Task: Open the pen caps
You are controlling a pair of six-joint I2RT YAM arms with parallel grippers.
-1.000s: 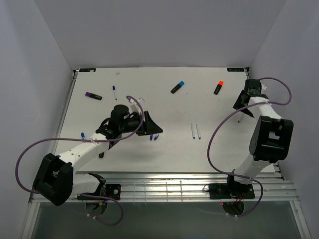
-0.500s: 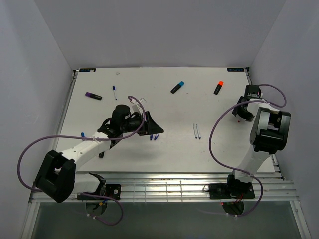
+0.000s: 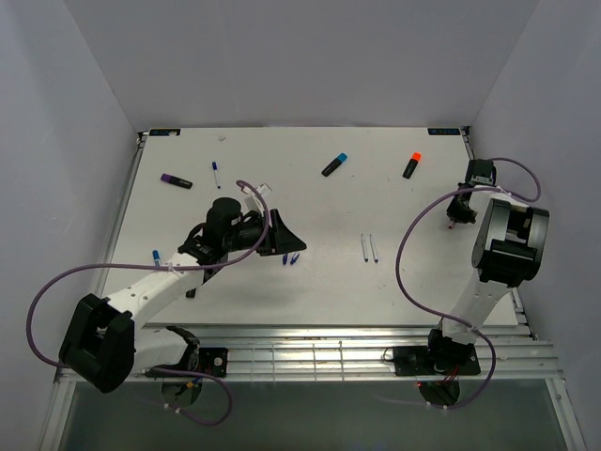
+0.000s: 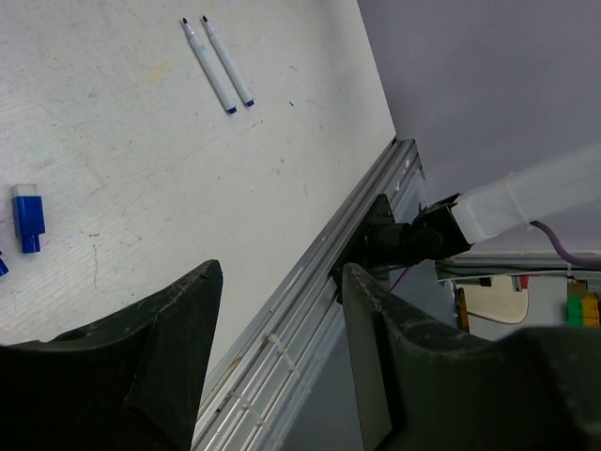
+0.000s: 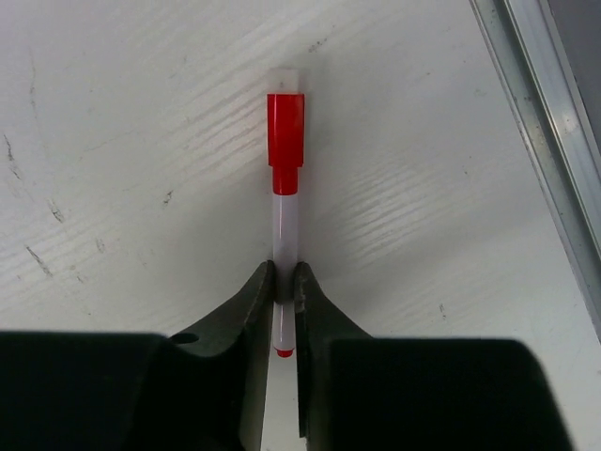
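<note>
right wrist: slim red cap (image 5: 285, 132) on white barrel (image 5: 285, 224)

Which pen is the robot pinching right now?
The thin white pen with the red cap: the right gripper is shut on its barrel. The two white pens mid-table and the blue-capped pen lie untouched.

Small red pen cap (image 5: 285, 127) looked smooth, faintly glossy plastic, and the thin white pen barrel (image 5: 285, 221) translucent plastic. White tabletop (image 5: 141, 141) was matt, scuffed, finely grained. Right gripper (image 5: 285, 274) was matt black plastic; grey table-edge rail (image 5: 554, 122) was brushed metal.
</note>
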